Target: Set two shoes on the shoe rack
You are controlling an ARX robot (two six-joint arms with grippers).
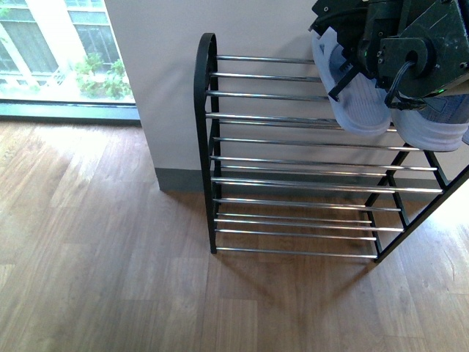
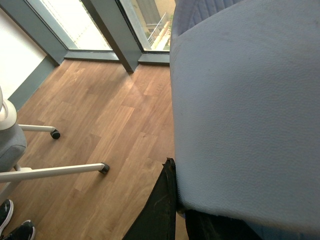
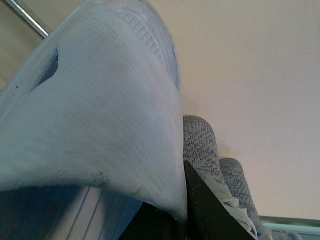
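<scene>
Wood-plank floor (image 1: 95, 242) and a pale wall (image 1: 242, 22) back the low black-framed shoe rack with thin silver bars (image 1: 293, 183), seen whole only in the front view. Two pale blue-white rubber slide sandals (image 1: 359, 103) sit side by side at the rack's top tier, near its right end, toes overhanging the front bars. Black robot arm hardware (image 1: 399, 44) covers their rear parts; it is the right arm.

Left wrist view: one sandal's wide pale strap (image 2: 245, 110) fills the right half of the frame, with a dark finger (image 2: 160, 210) just beside its edge. White chair legs on castors (image 2: 55, 170) stand on the floor behind. Left jaws are shut.

Right wrist view: a sandal strap (image 3: 95, 115) fills its left half, a dark finger (image 3: 200, 205) touching its rim, and grey knit shoes (image 3: 200, 145) behind along the wall. Right jaws are shut too.
</scene>
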